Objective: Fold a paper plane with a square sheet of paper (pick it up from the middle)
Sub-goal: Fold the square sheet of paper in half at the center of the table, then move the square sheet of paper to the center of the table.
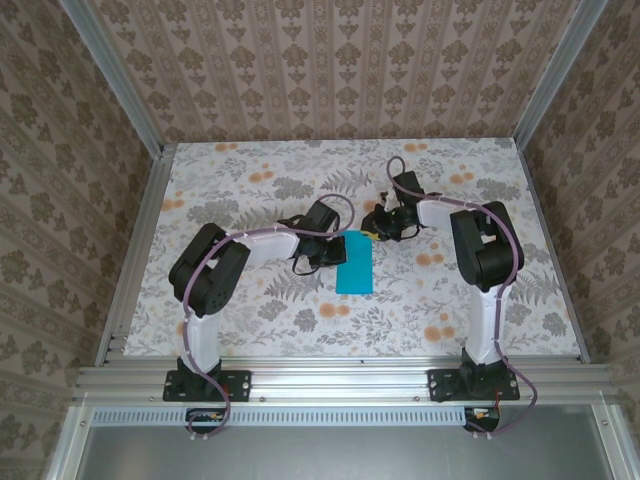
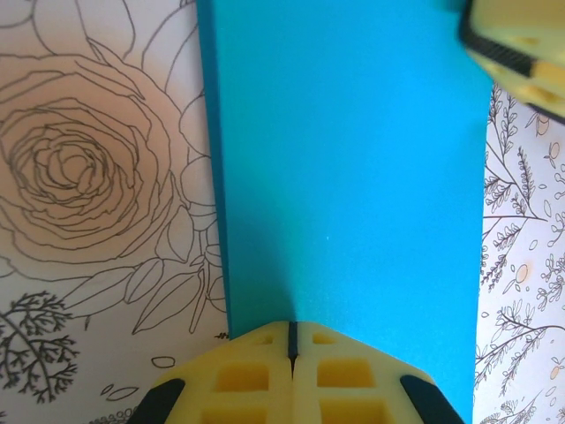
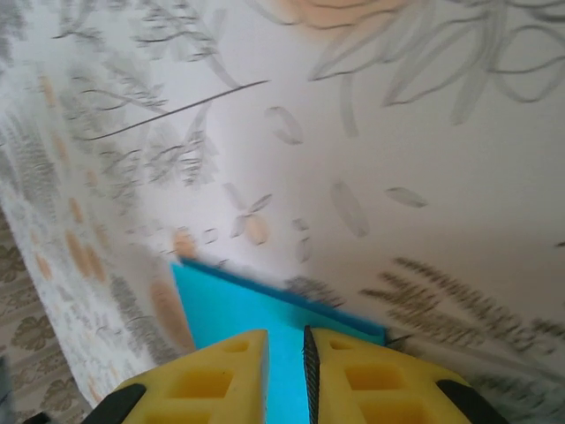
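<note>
Item 1: sheet of paper (image 1: 354,266), thin, teal-blue, plain. It appears as an upright rectangle, longer than wide, lying flat on the table (image 1: 250,310) roughly midway between the 2 arms and a little in front of the table's centre. In the left wrist view the sheet (image 2: 353,177) runs from the fingertips to the top edge, with a darker band along its left side. In the right wrist view 1 corner (image 3: 229,305) juts out to the left of the fingertips.

Item 2: left gripper (image 1: 337,250), at the sheet's left long edge. Its yellow fingers are pressed together with no gap and the tips (image 2: 291,340) rest over the sheet's edge. Whether paper is pinched between them cannot be told.

Item 3: right gripper (image 1: 371,236), at the sheet's far right corner. Its jaws stand narrowly apart (image 3: 305,353), and teal shows in the slit. They do not grip the sheet but only sit over it. 1 of its yellow fingers (image 2: 516,44) shows beside the sheet's corner in the left wrist view.

Item 4: table covering, white with grey leaves and orange flowers, printed with outlined roses beside the sheet.

Item 5: wallpaper (image 1: 320,70), beige damask stripes, on 3 sides.

Item 6: aluminium rail (image 1: 330,380), along the near edge, carrying both arm bases.
</note>
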You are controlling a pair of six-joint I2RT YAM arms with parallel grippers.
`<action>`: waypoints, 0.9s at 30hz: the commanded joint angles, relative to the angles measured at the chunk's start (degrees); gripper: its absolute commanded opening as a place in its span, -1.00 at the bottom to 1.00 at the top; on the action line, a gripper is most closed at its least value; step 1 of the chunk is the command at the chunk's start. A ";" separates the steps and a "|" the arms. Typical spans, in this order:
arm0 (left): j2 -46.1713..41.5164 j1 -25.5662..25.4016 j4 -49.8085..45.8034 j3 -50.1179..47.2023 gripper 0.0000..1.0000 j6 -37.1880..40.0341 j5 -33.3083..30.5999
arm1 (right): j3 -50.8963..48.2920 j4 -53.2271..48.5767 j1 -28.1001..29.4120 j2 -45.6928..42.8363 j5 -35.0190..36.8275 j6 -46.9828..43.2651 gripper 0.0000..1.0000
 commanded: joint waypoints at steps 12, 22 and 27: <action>2.13 -1.22 -9.28 -2.73 -0.92 1.87 -2.10 | -1.35 -1.97 0.01 -8.46 0.50 -1.17 -0.57; 0.06 -1.48 -11.41 0.54 -0.91 2.83 -2.24 | -12.41 -3.83 5.09 -12.97 1.00 -3.35 -0.60; -1.58 -1.49 -10.96 1.74 -0.85 2.41 -1.41 | -13.51 -3.04 6.73 -10.38 2.49 -2.92 -0.61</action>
